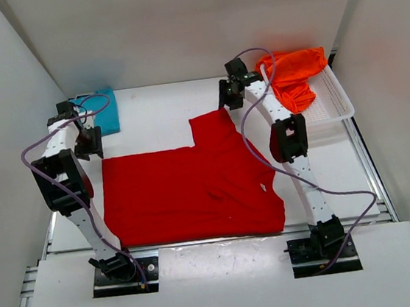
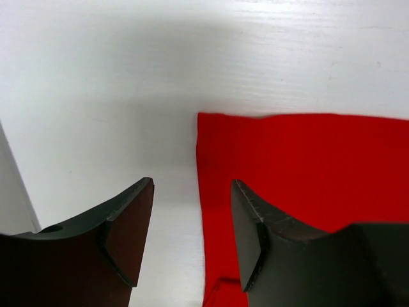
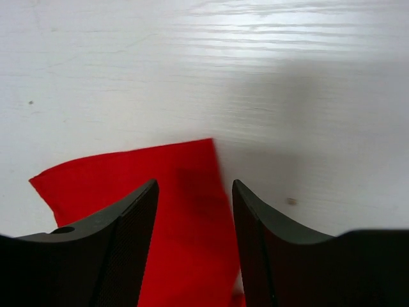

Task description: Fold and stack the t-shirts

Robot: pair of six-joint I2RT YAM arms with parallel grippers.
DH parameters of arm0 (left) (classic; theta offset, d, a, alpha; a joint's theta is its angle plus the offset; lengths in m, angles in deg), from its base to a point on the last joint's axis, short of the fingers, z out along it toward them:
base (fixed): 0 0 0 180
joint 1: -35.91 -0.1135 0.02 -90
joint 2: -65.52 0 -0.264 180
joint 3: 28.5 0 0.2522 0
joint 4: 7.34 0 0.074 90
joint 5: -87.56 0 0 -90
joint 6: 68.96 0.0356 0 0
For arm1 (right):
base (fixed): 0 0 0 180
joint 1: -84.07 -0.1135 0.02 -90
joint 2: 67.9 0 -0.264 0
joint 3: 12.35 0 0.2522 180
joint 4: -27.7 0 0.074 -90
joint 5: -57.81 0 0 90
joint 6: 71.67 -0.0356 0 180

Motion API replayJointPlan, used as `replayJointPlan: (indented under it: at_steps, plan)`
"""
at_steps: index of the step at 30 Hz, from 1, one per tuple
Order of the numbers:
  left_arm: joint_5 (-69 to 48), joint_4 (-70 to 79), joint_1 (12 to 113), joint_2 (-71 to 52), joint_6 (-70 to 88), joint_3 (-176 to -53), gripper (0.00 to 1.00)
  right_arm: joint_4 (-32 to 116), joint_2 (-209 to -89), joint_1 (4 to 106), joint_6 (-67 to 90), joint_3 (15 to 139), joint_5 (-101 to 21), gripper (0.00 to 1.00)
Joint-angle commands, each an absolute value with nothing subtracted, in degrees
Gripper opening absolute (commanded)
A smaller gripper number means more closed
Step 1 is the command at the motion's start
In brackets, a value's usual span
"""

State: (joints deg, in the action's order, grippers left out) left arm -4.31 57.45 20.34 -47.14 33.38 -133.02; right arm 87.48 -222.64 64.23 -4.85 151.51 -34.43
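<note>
The red t-shirt (image 1: pixel 187 189) lies spread flat mid-table, one sleeve pointing to the back. The teal-blue t-shirt (image 1: pixel 104 109) sits folded at the back left. The orange t-shirt (image 1: pixel 296 76) is bunched in the basket. My left gripper (image 1: pixel 89 146) hovers open over the red shirt's back-left corner. In the left wrist view that gripper (image 2: pixel 192 236) straddles the red cloth's (image 2: pixel 307 166) left edge. My right gripper (image 1: pixel 229 95) is open above the sleeve's back-right corner. In the right wrist view the red sleeve (image 3: pixel 128 173) runs between the fingers of the right gripper (image 3: pixel 195 236), which stand apart from it.
A white mesh basket (image 1: pixel 339 97) stands at the back right, beside the right arm. White walls close in the table on the left, right and back. Bare white tabletop (image 1: pixel 156 114) shows between the teal shirt and the red sleeve.
</note>
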Motion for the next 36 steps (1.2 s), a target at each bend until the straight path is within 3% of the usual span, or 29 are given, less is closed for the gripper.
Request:
replayJointPlan:
  at_steps: [1, 8, 18, 24, 27, 29, 30, 36]
  plan:
    - [-6.83, 54.68, 20.35, -48.03, 31.32, -133.14, 0.62, 83.13, -223.2, 62.45, -3.03, 151.79, -29.56, 0.56]
    - [-6.84, 54.41, 19.21, -51.54, 30.8, -134.45, 0.62, 85.22, -224.17, 61.13, -4.34, 150.83, -27.01, 0.55]
    - [-6.83, 55.81, 19.91, -54.19, 31.32, -138.59, 0.62, 88.82, -223.81, 59.9, 2.95, 149.86, -21.46, 0.61]
    - [-5.52, 55.29, 20.09, -53.74, 32.29, -138.15, 0.62, 89.9, -223.38, 60.95, 3.83, 148.19, -24.26, 0.56]
    - [-5.17, 54.94, 20.44, -54.09, 32.2, -138.23, 0.62, 88.75, -224.43, 60.25, 3.75, 147.31, -29.7, 0.4]
    - [-4.99, 55.37, 20.26, -54.18, 32.99, -138.5, 0.63, 87.78, -224.96, 59.81, 3.48, 146.53, -31.65, 0.06]
    - [-4.64, 55.11, 20.35, -54.18, 32.65, -138.58, 0.62, 88.04, -225.22, 59.72, 3.31, 146.95, -31.66, 0.0]
    - [-3.67, 55.29, 21.32, -54.1, 33.87, -140.42, 0.62, 88.74, -224.17, 61.13, 3.3, 150.55, -32.89, 0.0]
